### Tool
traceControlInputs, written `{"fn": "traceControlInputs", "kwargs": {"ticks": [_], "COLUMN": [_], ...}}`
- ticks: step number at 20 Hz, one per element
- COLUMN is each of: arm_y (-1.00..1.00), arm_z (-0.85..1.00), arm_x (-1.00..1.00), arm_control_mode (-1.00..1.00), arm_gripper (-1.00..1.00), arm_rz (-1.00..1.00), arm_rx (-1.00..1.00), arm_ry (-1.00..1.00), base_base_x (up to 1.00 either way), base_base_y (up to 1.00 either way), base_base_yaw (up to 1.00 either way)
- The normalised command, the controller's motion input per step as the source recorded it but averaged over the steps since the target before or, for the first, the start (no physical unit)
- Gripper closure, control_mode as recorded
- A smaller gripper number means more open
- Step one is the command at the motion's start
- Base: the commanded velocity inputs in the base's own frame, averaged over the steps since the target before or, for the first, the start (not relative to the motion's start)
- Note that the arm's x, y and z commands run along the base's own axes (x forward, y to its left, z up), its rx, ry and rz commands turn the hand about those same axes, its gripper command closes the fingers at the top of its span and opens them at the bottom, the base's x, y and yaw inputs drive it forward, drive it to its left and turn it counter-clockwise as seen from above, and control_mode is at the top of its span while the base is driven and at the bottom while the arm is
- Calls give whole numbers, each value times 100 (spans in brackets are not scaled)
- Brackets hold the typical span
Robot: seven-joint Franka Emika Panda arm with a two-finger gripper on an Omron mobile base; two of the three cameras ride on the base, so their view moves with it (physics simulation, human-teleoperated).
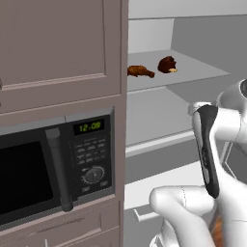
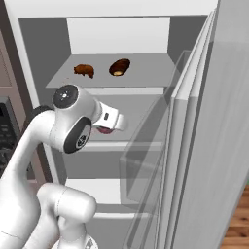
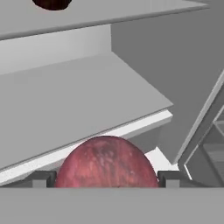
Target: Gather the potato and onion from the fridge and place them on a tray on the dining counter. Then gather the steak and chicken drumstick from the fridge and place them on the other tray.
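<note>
The onion [image 3: 106,161], round and red, sits between our pincer's [image 3: 106,181] two fingertips [image 3: 40,179], which stand wide and clasp it at its sides; we judge it held, in front of the middle shelf [image 3: 78,105] of the open fridge [image 2: 121,34]. On the shelf above, around the middle of its depth, lie the chicken drumstick [image 1: 140,71] and, just beside it, the steak [image 1: 167,64]. The fridge door [image 2: 209,136] stands close alongside, so backing out needs care.

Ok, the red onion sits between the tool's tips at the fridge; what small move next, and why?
Probably draw the tool straight back out of the fridge. The onion fills the gap between the tips, apparently gripped, just off the shelf edge. The open door stands close on the right, so a straight retreat looks safest.
</note>
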Motion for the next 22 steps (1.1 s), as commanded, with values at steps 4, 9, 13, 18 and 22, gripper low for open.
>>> {"fn": "traceControlInputs", "kwargs": {"ticks": [4, 9, 13, 18, 22], "arm_y": [54, 53, 15, 0, 0], "arm_z": [52, 62, 65, 0, 0], "arm_x": [-97, -73, -66, 0, 0], "arm_control_mode": [-100, -100, 100, 100, 100], "arm_gripper": [100, 100, 100, 100, 100], "arm_rz": [-7, 0, 0, 0, 0], "arm_rx": [-2, 0, 0, 0, 0], "arm_ry": [-28, -31, -2, 0, 0], "base_base_x": [0, 0, -25, -96, -100], "base_base_y": [0, 0, 3, 14, 45], "base_base_yaw": [0, 0, 1, 7, 4]}}
